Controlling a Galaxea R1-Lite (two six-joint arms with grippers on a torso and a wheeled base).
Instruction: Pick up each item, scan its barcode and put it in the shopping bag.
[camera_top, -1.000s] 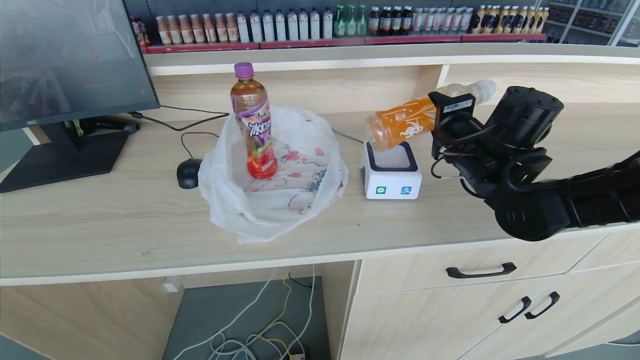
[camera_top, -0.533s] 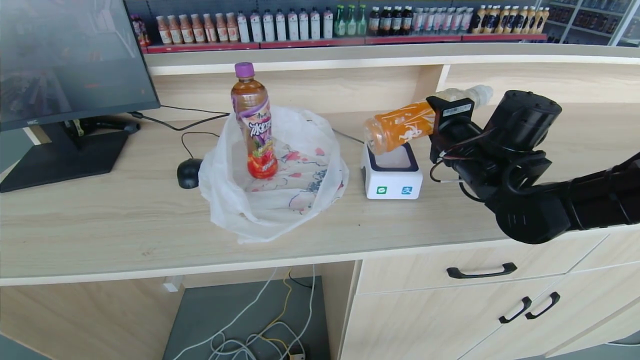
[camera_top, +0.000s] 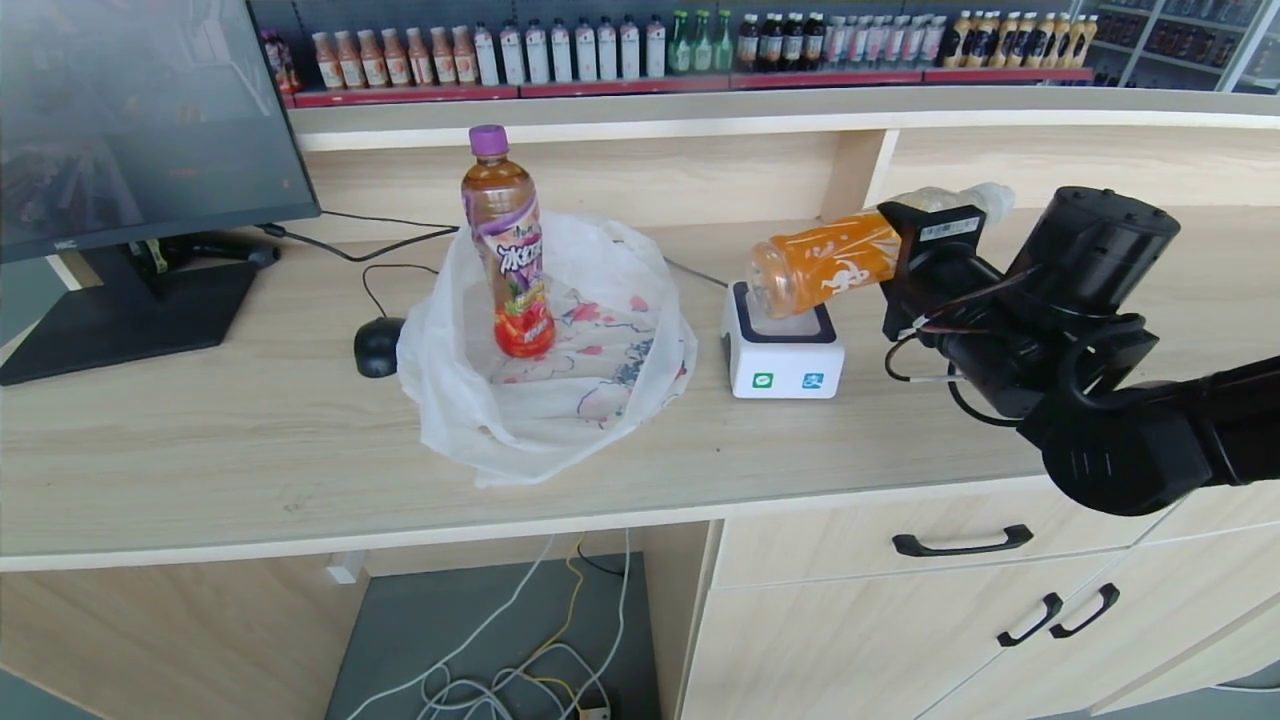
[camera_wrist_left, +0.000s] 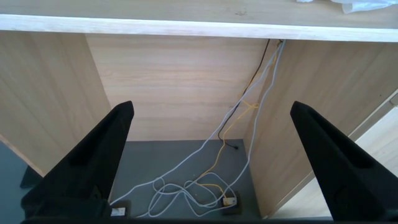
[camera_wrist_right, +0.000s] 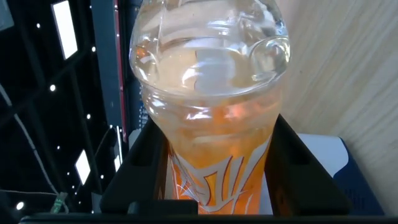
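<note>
An orange drink bottle (camera_top: 822, 263) lies nearly level in the air, its base over the white barcode scanner (camera_top: 783, 352) on the counter. My right gripper (camera_top: 935, 248) is shut on its upper body, near the clear neck. In the right wrist view the bottle (camera_wrist_right: 209, 118) sits between the black fingers (camera_wrist_right: 144, 163), with the scanner (camera_wrist_right: 339, 167) behind it. A tea bottle with a purple cap (camera_top: 508, 245) stands upright inside the white shopping bag (camera_top: 470, 400), left of the scanner. My left gripper (camera_wrist_left: 211, 155) hangs open below the counter edge, holding nothing.
A monitor (camera_top: 140, 110) on its stand fills the far left, with a black mouse (camera_top: 378, 346) and cable beside the bag. A raised ledge and a shelf of bottles (camera_top: 690, 45) run along the back. Drawers (camera_top: 960, 545) lie under the counter, loose cables (camera_wrist_left: 205, 186) on the floor.
My right gripper has carried the orange bottle a little to the right and slightly down, so only its base now overhangs the scanner. The bag and tea bottle have not moved.
</note>
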